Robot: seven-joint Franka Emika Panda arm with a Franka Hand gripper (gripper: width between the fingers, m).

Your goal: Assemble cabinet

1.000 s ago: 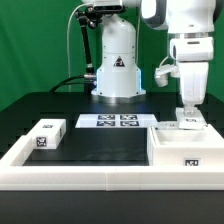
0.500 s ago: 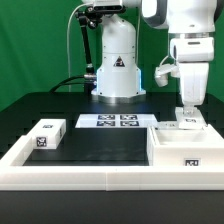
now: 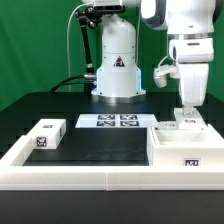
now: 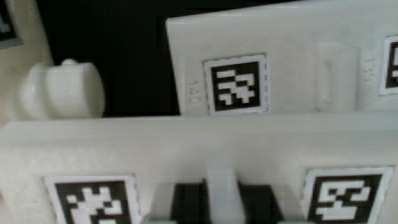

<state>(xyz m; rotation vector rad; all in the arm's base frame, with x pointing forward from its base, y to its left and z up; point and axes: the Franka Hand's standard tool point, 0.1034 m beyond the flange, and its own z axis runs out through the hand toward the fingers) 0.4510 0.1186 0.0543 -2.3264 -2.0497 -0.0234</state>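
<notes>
The cabinet (image 3: 186, 151) is the large white box at the exterior view's right, with a tag on its front. My gripper (image 3: 187, 113) points straight down at its far edge, onto a small white tagged panel (image 3: 186, 123). In the wrist view the gripper (image 4: 221, 203) has its dark fingers (image 4: 189, 206) on either side of a thin white upright edge of that panel (image 4: 143, 150), shut on it. A second tagged white face (image 4: 285, 70) stands behind it. A small white tagged block (image 3: 47, 133) lies at the exterior view's left.
The marker board (image 3: 116, 121) lies in front of the arm's base (image 3: 117, 72). A long low white border rail (image 3: 80, 174) runs along the front and left. A white round knob (image 4: 61, 90) shows in the wrist view beside the tagged face.
</notes>
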